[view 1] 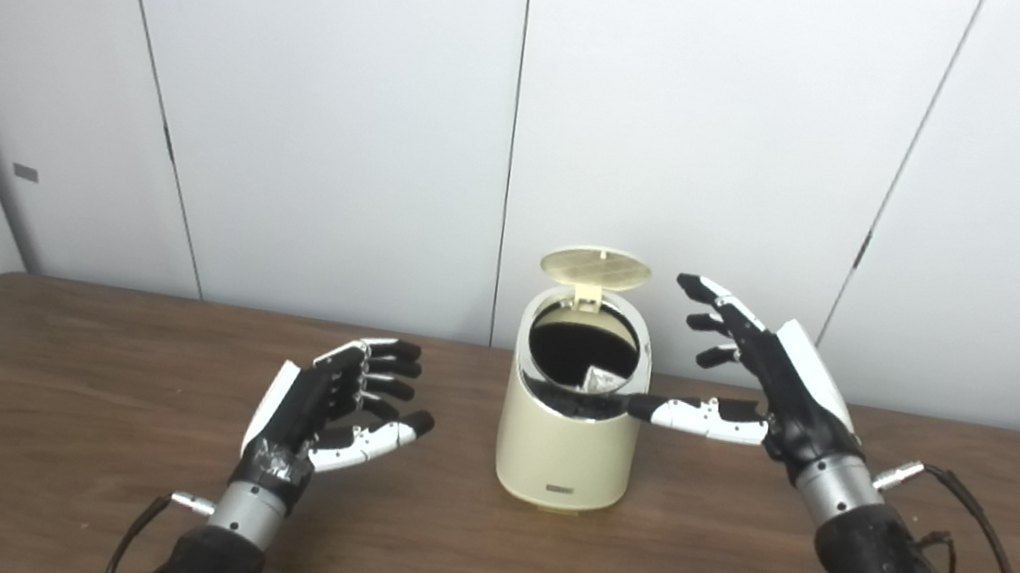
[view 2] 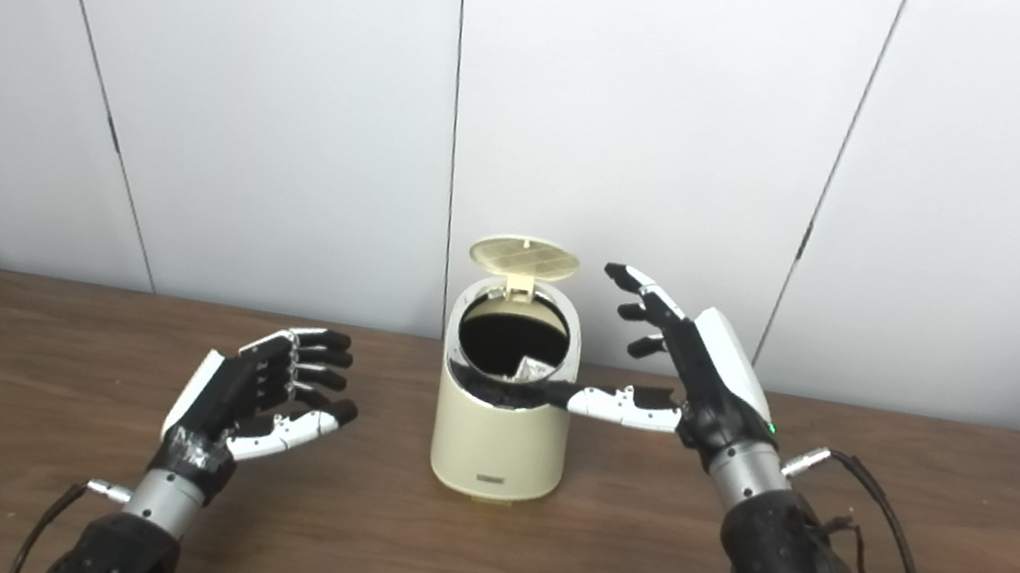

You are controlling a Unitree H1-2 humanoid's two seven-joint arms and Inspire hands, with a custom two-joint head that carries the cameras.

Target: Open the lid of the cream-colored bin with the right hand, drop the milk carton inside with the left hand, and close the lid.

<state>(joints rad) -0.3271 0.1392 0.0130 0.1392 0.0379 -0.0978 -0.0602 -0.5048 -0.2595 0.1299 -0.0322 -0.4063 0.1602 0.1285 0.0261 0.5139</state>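
Note:
The cream-colored bin (view 1: 560, 456) stands upright in the middle of the table with its round lid (view 1: 596, 267) tipped up at the back. Inside the dark opening a corner of the milk carton (view 1: 602, 379) shows near the right wall. My right hand (view 1: 758, 384) is open just right of the bin, its thumb reaching over the front right of the rim and its fingers spread beside the lid. My left hand (view 1: 342, 398) hovers open and empty over the table, left of the bin and apart from it.
The brown wooden table (view 1: 45, 419) runs across the whole view, with white wall panels (view 1: 316, 96) close behind it. A black cable (view 1: 995, 561) trails from my right forearm.

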